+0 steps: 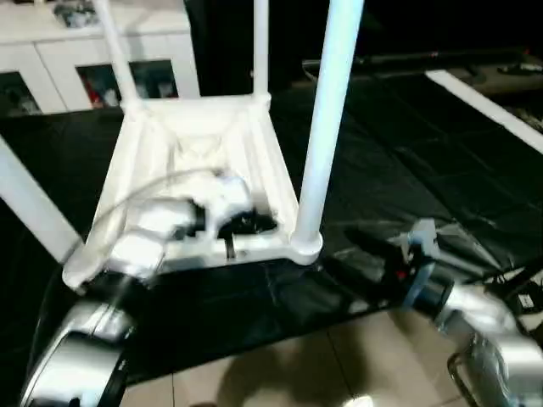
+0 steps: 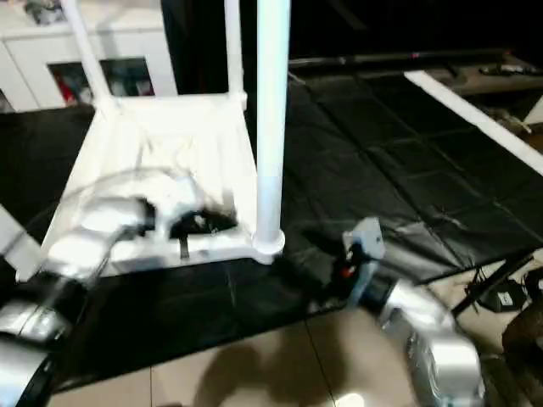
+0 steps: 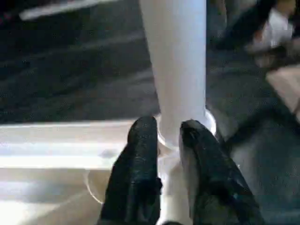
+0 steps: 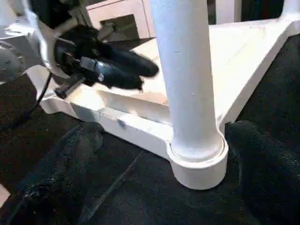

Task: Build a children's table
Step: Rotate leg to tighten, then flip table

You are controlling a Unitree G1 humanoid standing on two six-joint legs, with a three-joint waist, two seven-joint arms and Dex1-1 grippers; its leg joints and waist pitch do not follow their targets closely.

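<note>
The children's table (image 1: 191,148) lies upside down on a black mat (image 1: 399,161) in the centre-left of the head view, ribbed underside facing up. Four white legs stand up from its corner lobes; the nearest leg (image 1: 327,119), right of centre, rises out of the top of the frame from its socket at the lower right corner of the tabletop. The left gripper (image 1: 246,222) sits over the near edge of the underside, lower centre of the frame, just beside that socket. In the left wrist view its two black fingers (image 3: 140,154) stand slightly apart, tips close in front of the base of the leg, with nothing clamped between them. The right gripper (image 1: 373,254) is at lower right, over the mat, near the same corner but apart from it. In the right wrist view its dark fingers (image 4: 262,159) are spread wide to either side of the leg base, touching nothing. A white cabinet (image 1: 68,59) with glass doors stands at upper left. Pale floor tiles (image 1: 297,373) run along the bottom edge.
</note>
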